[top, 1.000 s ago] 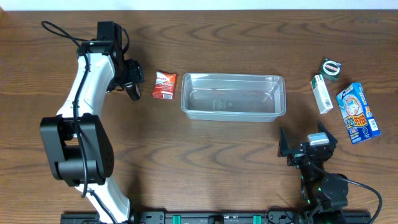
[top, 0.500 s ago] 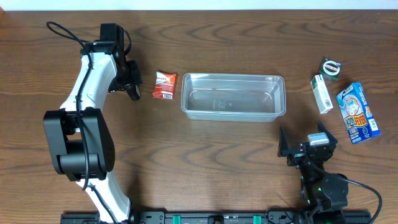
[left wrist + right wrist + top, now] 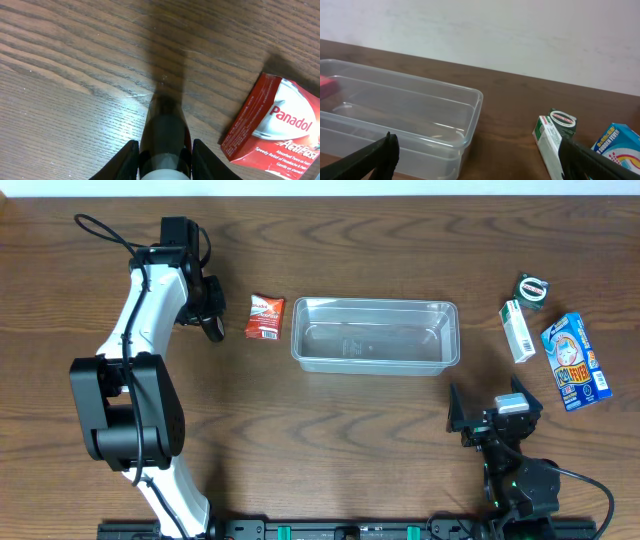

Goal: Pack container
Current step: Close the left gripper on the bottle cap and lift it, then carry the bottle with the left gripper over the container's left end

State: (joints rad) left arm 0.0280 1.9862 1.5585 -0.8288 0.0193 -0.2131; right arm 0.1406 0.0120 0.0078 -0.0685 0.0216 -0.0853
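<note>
Black left pincer (image 3: 212, 328): fingers part open, empty, tip close over the bench (image 3: 300, 440). A red sachet (image 3: 265, 317) lies just beside it, near the container's left end. The container (image 3: 375, 302) lies to this pincer's right, long axis left-right. The right pincer (image 3: 490, 408), fingers apart and empty, sits nearside of the container's right end.

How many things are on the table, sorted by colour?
Red: 1, the packet
Clear: 1, the container
White: 1, the white box
Blue: 1, the blue box
Dark green: 1, the green pack
Black: 1, the bottle
Total: 6
</note>
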